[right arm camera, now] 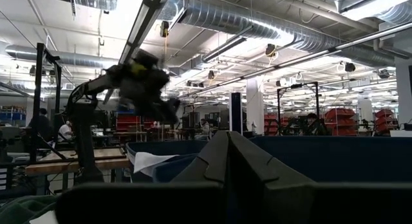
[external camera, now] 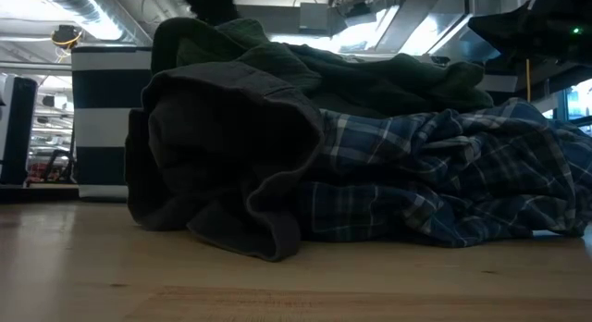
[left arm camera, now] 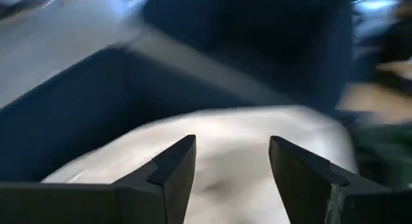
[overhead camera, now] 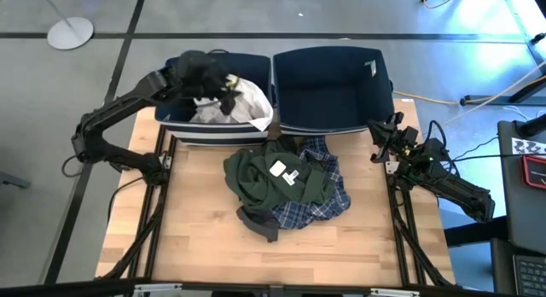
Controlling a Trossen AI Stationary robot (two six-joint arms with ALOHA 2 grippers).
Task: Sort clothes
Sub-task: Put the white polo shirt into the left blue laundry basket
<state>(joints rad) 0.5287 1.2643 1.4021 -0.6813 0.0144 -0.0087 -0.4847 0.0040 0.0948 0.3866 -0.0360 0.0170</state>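
A white garment (overhead camera: 232, 102) lies in the left navy bin (overhead camera: 175, 122), one corner draped over the bin's rim; it also shows in the left wrist view (left arm camera: 232, 153). My left gripper (overhead camera: 229, 90) hangs open over it, its fingers (left arm camera: 177, 166) apart and empty. A dark green garment with a white label (overhead camera: 277, 173) lies on a blue-white plaid shirt (overhead camera: 328, 199) and a dark grey garment (overhead camera: 256, 220) at the table's middle. My right gripper (overhead camera: 380, 139) is shut and empty at the table's right edge, its closed fingers (right arm camera: 228, 159) meeting.
The right navy bin (overhead camera: 333, 118) stands beside the left one at the table's far edge. The pile (external camera: 351, 165) fills the low view. Bare wood (overhead camera: 196, 237) lies at the near left and near right. People and workbenches show in the room beyond.
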